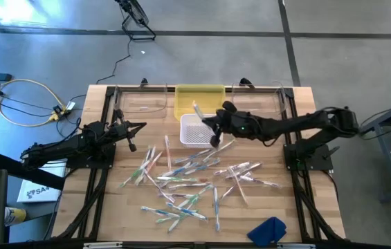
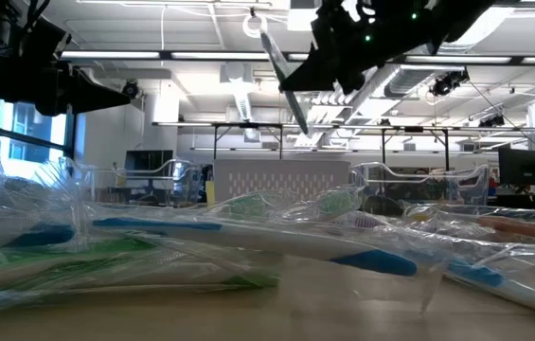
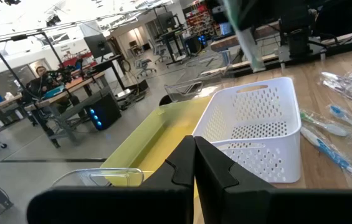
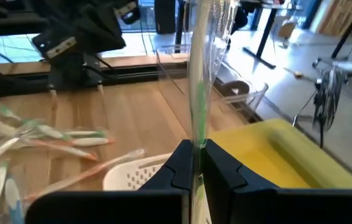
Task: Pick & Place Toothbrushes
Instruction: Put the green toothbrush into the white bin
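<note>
Above white basket, right tool: clamped on wrapped toothbrush, green streak visible in right wrist view.
Left tool: fully closed, empty.

Overhead, table-level and two wrist cameras all share the white basket.

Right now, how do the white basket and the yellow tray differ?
The white basket has perforated walls; the yellow tray has solid ones. In the high view the basket sits nearer the toothbrush pile, the tray behind it at the table's far edge, and the tray is wider. Both are open-topped and touch each other.
</note>
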Robot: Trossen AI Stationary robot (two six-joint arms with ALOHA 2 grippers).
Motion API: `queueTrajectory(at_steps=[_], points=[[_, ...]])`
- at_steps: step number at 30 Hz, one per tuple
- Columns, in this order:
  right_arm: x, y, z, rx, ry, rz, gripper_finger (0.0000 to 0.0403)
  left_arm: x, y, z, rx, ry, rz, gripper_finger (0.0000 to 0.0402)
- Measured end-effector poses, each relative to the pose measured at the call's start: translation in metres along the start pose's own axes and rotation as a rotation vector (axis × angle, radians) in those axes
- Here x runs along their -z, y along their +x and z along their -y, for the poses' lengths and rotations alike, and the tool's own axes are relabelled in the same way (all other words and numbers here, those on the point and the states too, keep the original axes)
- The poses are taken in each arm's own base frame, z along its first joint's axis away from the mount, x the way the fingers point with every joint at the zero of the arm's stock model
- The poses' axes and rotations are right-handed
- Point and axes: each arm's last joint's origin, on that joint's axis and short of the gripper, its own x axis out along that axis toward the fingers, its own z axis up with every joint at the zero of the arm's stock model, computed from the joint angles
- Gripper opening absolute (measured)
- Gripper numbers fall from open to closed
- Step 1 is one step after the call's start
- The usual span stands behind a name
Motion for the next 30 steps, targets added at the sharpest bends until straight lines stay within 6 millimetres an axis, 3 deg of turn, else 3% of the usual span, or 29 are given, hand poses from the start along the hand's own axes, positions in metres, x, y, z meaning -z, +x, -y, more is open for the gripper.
queueTrajectory(at_steps=[10,21,30], points=[[0.002,0.003,0.008,0.010,0.047,-0.018,0.0009,0.000,0.000,0.000,-0.001,0.000,0.000,0.0000],[0.041,0.030,0.003,-0.007,0.008,-0.162,0.0009,0.000,0.000,0.000,-0.001,0.000,0.000,0.0000],[0.051,0.037,0.014,-0.041,0.018,-0.220,0.0009,0.000,0.000,0.000,-0.001,0.000,0.000,0.0000]])
